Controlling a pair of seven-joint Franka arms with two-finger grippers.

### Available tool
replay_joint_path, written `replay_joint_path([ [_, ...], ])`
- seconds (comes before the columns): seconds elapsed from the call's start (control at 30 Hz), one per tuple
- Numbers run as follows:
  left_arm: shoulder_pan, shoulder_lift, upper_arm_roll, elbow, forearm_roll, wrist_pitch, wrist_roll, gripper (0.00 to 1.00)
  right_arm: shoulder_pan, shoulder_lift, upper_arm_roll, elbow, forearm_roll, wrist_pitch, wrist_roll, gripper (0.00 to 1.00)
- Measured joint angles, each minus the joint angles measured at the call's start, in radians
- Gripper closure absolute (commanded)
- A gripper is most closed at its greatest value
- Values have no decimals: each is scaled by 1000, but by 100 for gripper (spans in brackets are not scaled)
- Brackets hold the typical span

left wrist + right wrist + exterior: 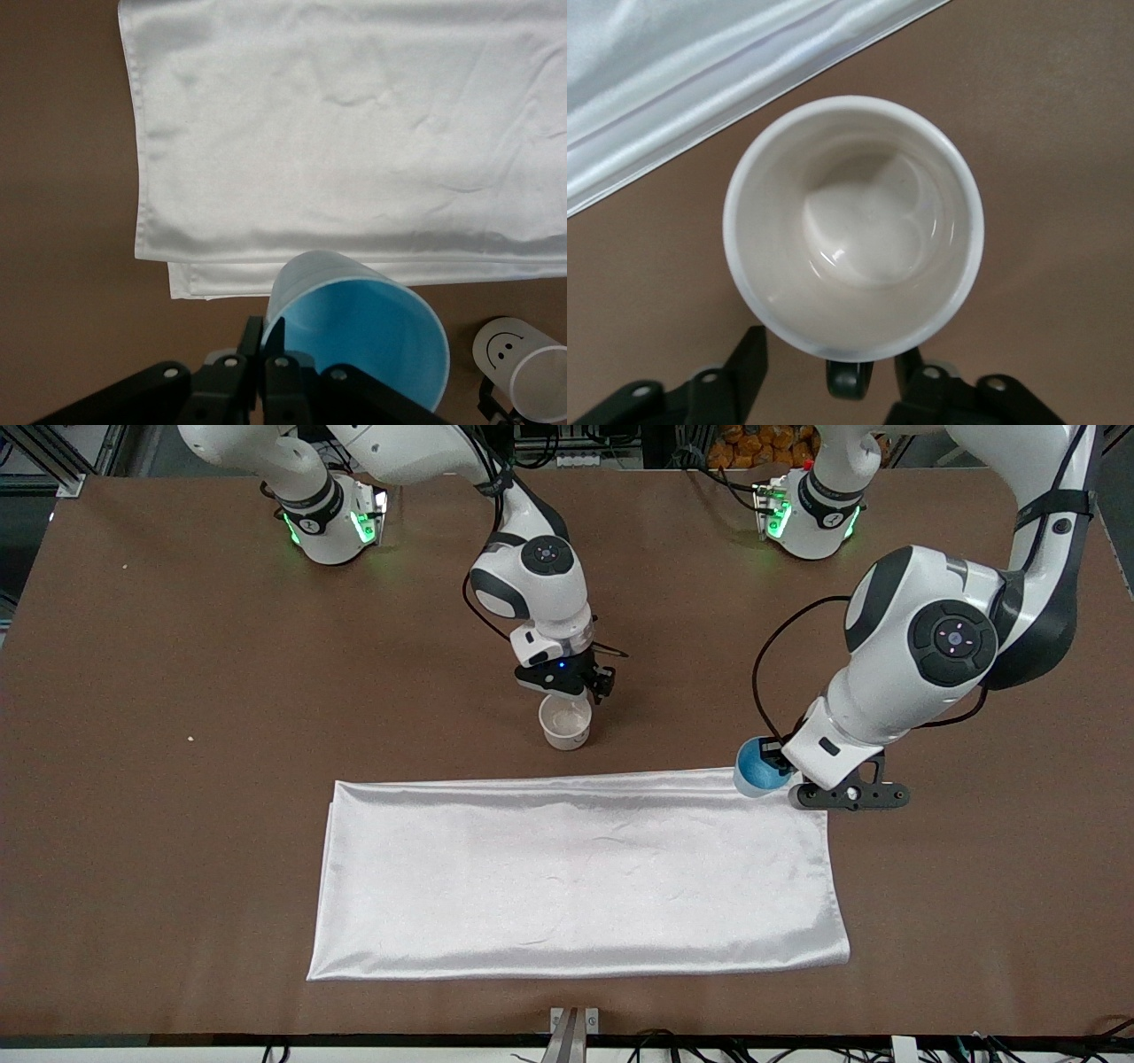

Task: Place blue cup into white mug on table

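My left claw [769,766] gripped the blue cup [756,771] over the cloth's [576,877] corner. My right claw [578,689] sat open around the white mug's [565,723] handle on the bench [177,779].

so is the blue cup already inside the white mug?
No, the blue cup is in the left hand over the cloth's corner, while the white mug stands empty on the table.

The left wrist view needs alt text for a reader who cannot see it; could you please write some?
The left gripper pinches the rim of the tilted blue cup above the brown table. A folded white cloth lies below, with the white mug, showing a smiley face, nearby.
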Motion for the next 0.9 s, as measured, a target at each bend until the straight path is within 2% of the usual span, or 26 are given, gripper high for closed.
replay_joint_path([
  [0.17, -3, 0, -1, 0, 0, 0, -1, 100, 0, -3, 0, 40, 0, -55, 5, 0],
  [0.57, -42, 1, -13, 0, 0, -1, -95, 100, -2, -33, -3, 280, 0, -382, 10, 0],
  [0.73, -78, 1, -15, 0, 0, -1, -154, 100, -33, -35, -10, 314, 0, -411, -24, 0],
  [0.9, -105, 1, -15, -1, 0, -1, -198, 100, -126, -35, -16, 314, -1, -421, -169, 0],
])
